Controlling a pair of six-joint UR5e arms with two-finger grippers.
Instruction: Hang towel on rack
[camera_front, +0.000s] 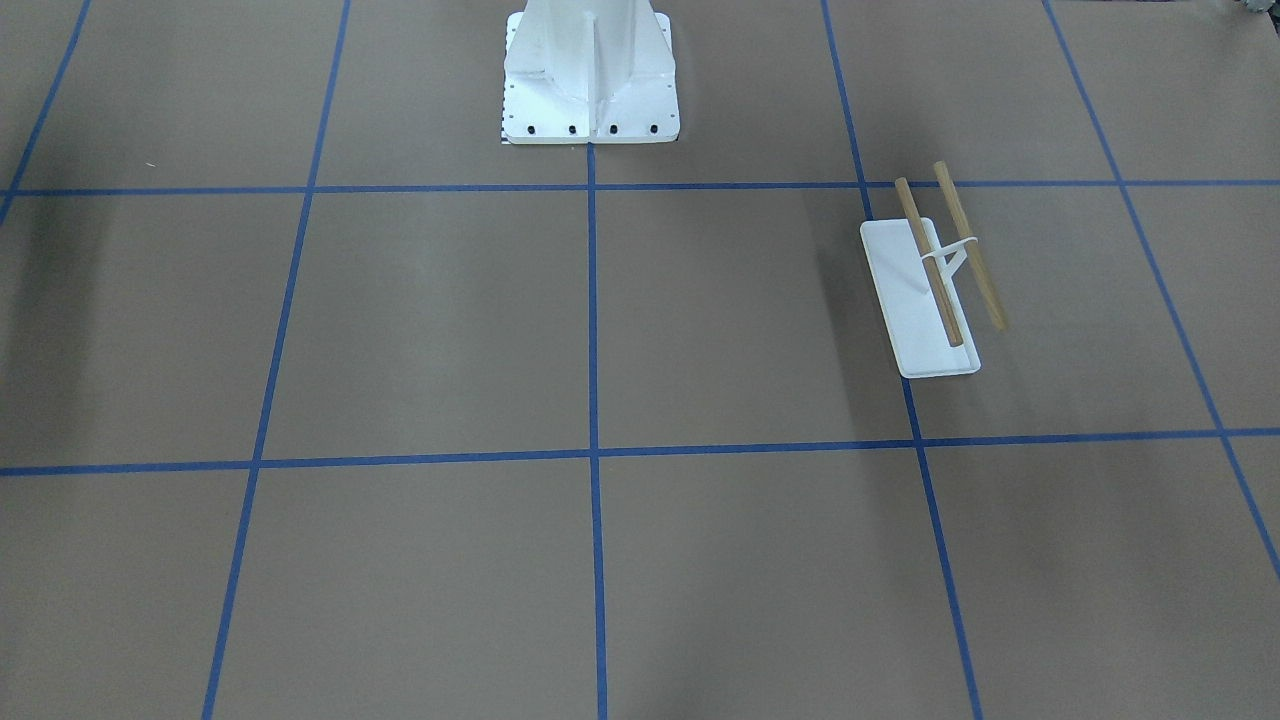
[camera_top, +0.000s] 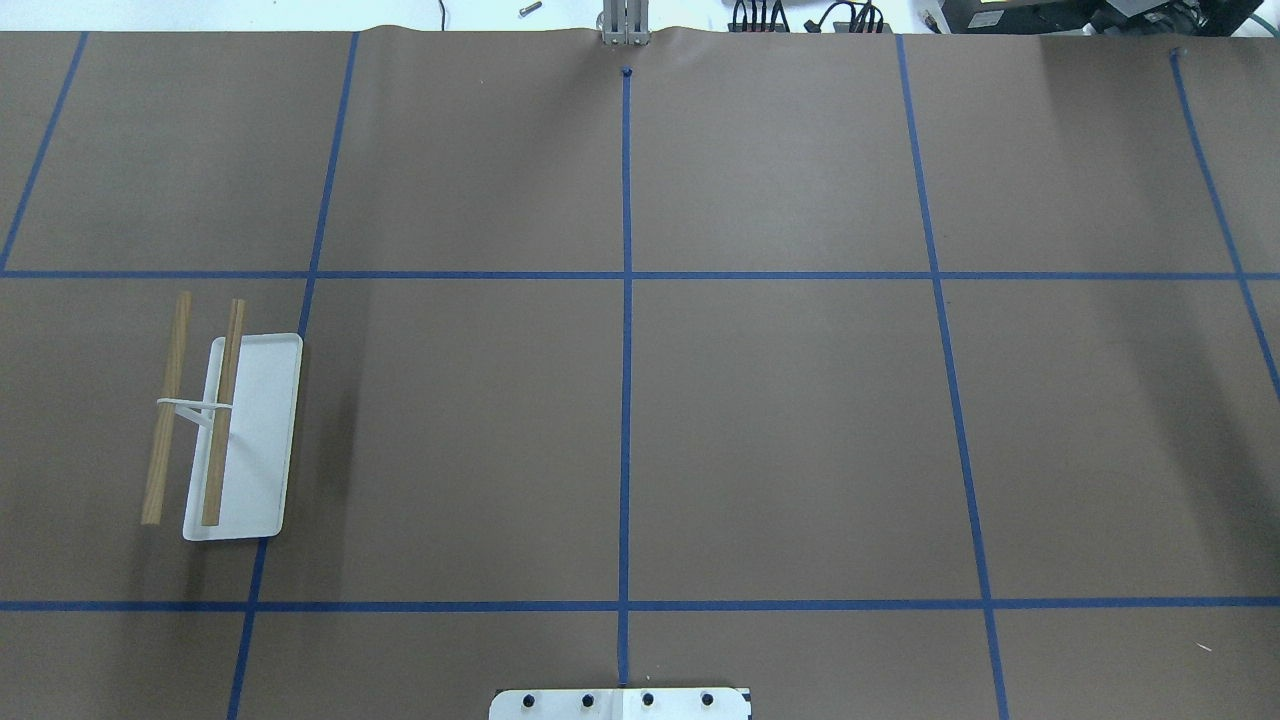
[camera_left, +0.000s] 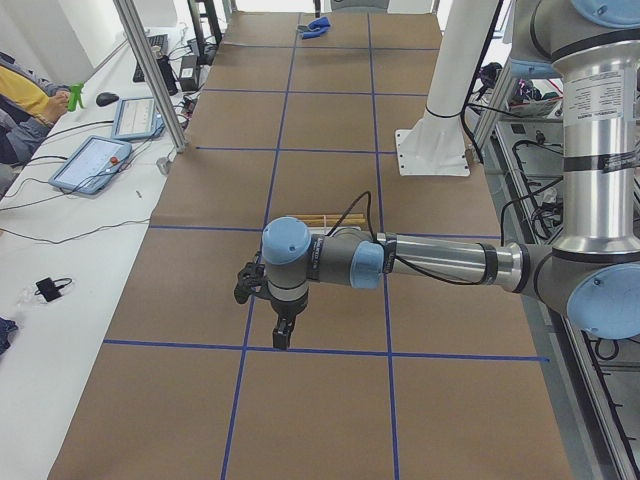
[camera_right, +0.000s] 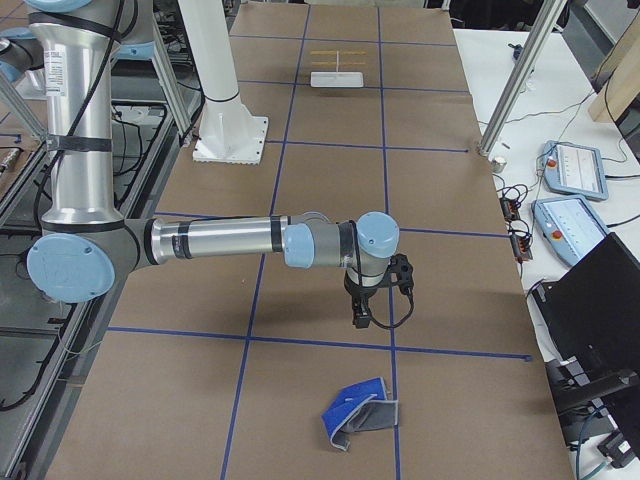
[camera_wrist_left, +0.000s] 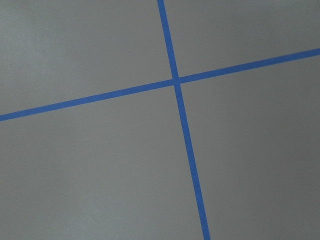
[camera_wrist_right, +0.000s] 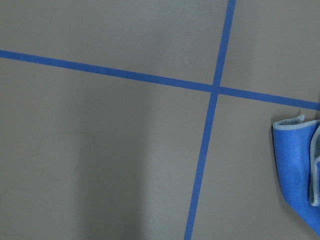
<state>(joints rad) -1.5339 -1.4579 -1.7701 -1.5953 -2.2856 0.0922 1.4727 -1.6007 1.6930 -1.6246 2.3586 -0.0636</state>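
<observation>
The brown taped surface is carrying the rack at its left end, rods running away from the robot, and the crumpled towel at its right end, well apart. The right gripper is hanging nearer the towel, which is lying just beyond it. The left gripper is hanging near the rack. Whether either gripper is open cannot be told.

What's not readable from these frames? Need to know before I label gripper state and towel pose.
Left gripper: seen only in the exterior left view, small; open or shut cannot be told.
Right gripper: only in the exterior right view; same.
Towel: cut off by the right wrist view's right edge; outside overhead and front-facing views.
Rack: in exterior left view, largely hidden behind the left arm.
</observation>
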